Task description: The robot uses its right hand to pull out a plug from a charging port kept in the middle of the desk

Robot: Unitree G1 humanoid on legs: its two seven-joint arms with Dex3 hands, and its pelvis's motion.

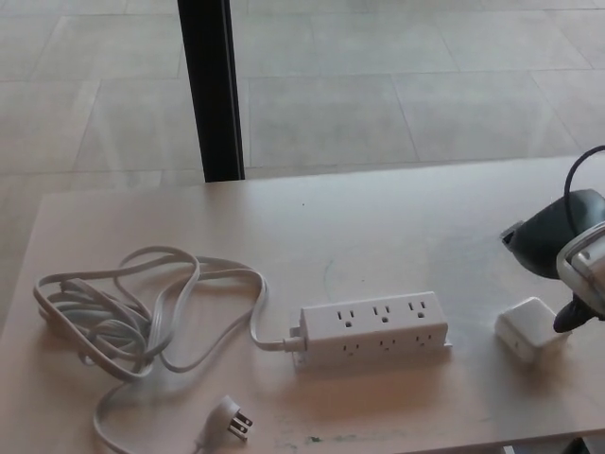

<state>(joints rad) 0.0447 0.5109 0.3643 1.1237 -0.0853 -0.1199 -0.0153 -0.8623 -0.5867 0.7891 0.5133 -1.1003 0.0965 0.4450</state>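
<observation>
Right hand (567, 260) sits at the right edge of the desk (378, 227) in the head view, mostly cropped by the frame. Can't tell how its fingers stand; only the dark back of the hand and a pale wrist part show. It appears to hold nothing: the white plug block (529, 328) lies flat on the desk just below and beside it, a dark fingertip close to its right edge, contact unclear. Left hand isn't visible.

White power strip (374, 328) is mid-desk, all six outlets empty. So the plug is already out and rests well to the right of the strip, apart from it. Task looks essentially done.

Strip's own cord (142, 312) runs off its left end into a loose tangle at the left of the desk, ending in a three-prong plug (230, 417) near the front edge, unplugged.

Handling read on the plug block: small rigid plastic cube, likely light, smooth faces, probably slippery under hard fingers. Best hold is across two opposite flat sides, thumb against fingers, away from the prong face. Not fragile. Strip is light too and would probably lift or slide with any tight plug unless pulled straight up.

Black post (213, 90) stands behind the desk, tiled floor (397, 85) beyond.
</observation>
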